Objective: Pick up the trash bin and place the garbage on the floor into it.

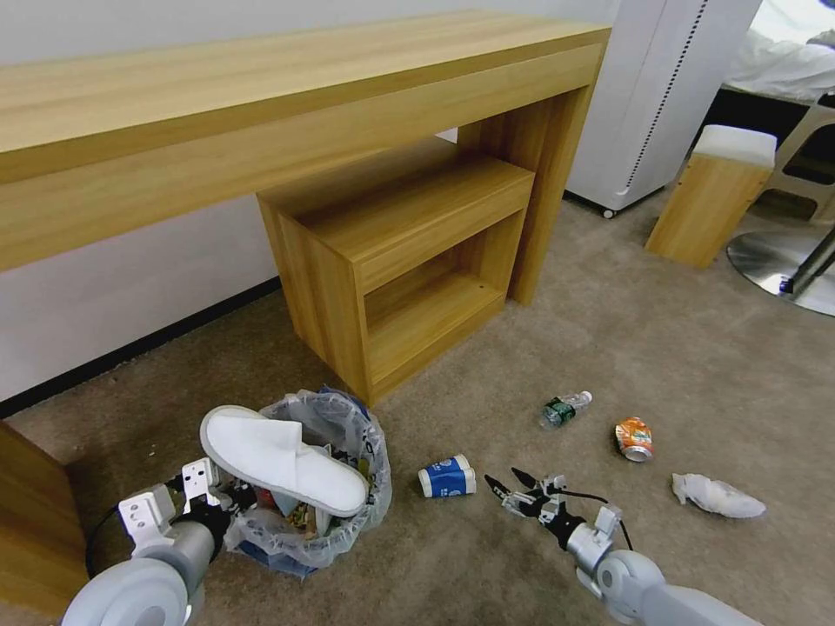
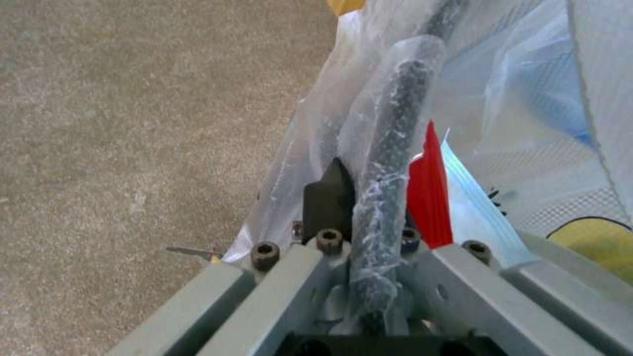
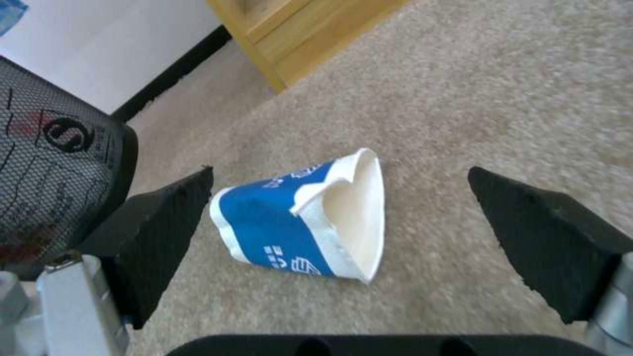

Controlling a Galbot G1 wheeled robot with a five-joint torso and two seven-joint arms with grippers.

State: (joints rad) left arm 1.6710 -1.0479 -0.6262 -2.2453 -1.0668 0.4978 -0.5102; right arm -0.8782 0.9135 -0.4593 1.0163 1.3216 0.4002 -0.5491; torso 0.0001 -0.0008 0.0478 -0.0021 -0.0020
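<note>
Two grippers were seen: the left gripper (image 2: 359, 207) was clamped on the trash bin (image 1: 344, 513) rim, while the right gripper (image 3: 339, 237) was spread wide, still short of a blue-white cup (image 3: 310, 220) lying on open floor (image 1: 522, 565), well apart from the desk (image 1: 261, 96).

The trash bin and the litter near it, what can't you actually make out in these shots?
- Trash bin contents, head view: the white slipper lying across the rim hides most of what is inside.
- Bin base, head view: the left gripper on the rim and the crinkled bag cover it.
- Small bottle and orange can, head view: labels too small to read.
- Blue-white cup, right wrist view: the side it lies on rests on the carpet, beyond the right gripper's open fingers.
</note>
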